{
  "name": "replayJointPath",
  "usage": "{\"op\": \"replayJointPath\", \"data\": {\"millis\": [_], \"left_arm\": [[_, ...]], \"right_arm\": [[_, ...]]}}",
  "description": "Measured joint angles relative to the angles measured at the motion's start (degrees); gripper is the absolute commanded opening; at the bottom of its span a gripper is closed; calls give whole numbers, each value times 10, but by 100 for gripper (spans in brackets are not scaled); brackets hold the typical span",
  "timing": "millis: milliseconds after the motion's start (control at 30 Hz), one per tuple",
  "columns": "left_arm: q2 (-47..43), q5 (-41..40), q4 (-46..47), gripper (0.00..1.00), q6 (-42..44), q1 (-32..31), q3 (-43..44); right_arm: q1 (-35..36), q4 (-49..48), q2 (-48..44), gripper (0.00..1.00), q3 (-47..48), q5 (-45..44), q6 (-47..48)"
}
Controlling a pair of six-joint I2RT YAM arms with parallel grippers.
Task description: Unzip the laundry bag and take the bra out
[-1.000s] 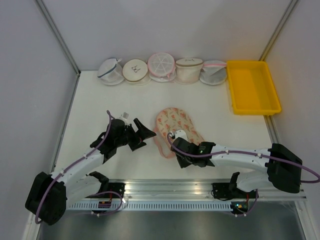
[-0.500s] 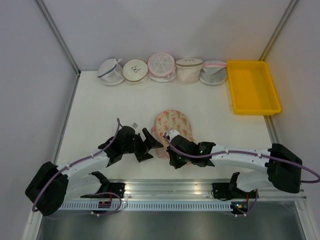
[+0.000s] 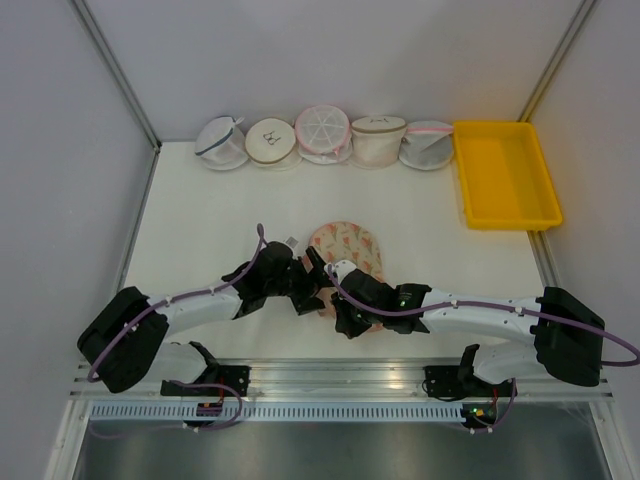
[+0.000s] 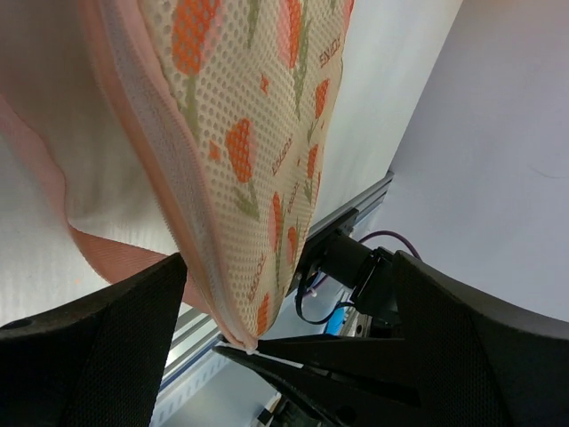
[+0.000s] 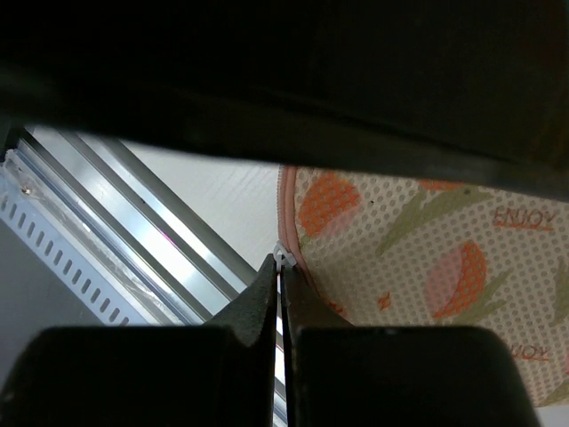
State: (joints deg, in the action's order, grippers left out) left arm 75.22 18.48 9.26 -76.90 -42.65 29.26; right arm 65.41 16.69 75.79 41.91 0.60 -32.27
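My right claw (image 5: 281, 267) pinches the zipper tab (image 5: 283, 255) (near end of the laundry bag (image 3: 350, 243)); left claw (image 4: 267, 347), wide, straddles its edge.

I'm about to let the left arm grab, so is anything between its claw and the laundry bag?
Nothing visible does. The left claw stands open around the edge of the laundry bag; the right claw is shut at its pink trim.

Table (image 3: 200, 210): laundry bag (image 3: 348, 243), tray (image 3: 505, 175), round bags (image 3: 322, 135)
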Motion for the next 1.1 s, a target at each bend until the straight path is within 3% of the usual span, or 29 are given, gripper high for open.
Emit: {"op": "replayJointPath", "data": {"millis": [167,267,367,400,500,700,1100], "left_arm": [[33,0,24,95,-8,-14,7],[39,0,38,78,-15,-17,4],[39,0,64,54,-23,-17,-9],[39,0,71,37,-25,-17,-15],[39,0,80,14,-31,-17,-25],[55,-2,90,3,-32,-17,-25],[93,12,92,2,-5,39,-24]], "right_arm": [[0,0,-1,1,0,0,2],[0,0,-4,1,0,0,2],[0,0,-8,0,0,0,2],[0,0,-8,0,0,0,2],[0,0,-8,0,0,0,2],[0,5,-13,1,0,-9,2],[0,77,-25,1,0,-91,-17]]}}
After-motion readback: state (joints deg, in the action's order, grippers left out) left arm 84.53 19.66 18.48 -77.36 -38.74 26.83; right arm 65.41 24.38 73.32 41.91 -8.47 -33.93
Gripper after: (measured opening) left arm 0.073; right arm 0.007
